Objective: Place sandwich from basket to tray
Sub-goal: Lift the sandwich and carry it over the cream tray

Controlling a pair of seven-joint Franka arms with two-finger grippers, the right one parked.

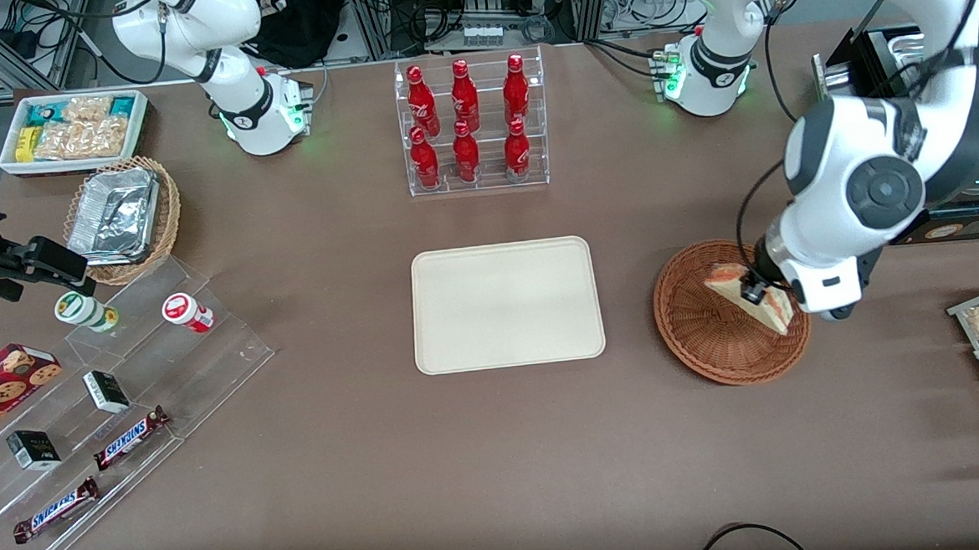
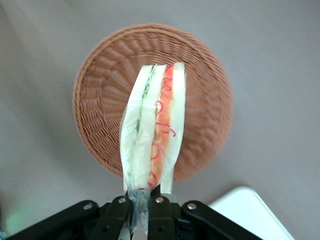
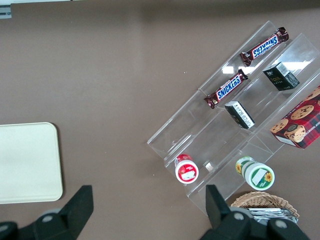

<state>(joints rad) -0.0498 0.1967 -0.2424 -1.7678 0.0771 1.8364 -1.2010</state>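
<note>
Holding only the sandwich [image 2: 152, 135] wrapper's tip, the hand [image 2: 142, 202] hangs over the basket [image 1: 711, 343], right of frame. It could slip before reaching the tray [image 1: 506, 304].

"SNICKERS" in blue letters on white, printed on two brown candy bars [image 1: 132, 437] [image 1: 56, 510] lying on the clear stepped display stand [image 1: 127, 394], at about 8 o'clock from the tray [image 1: 508, 304] in the front view. Same word legible on both bars in the right wrist view. White script on the red bottles [image 1: 465, 121] at 12 o'clock, too small to read. Nothing legible on the sandwich [image 2: 152, 135] clamped in the gripper [image 2: 141, 202] above the basket [image 1: 711, 347], at 3 o'clock.
</note>
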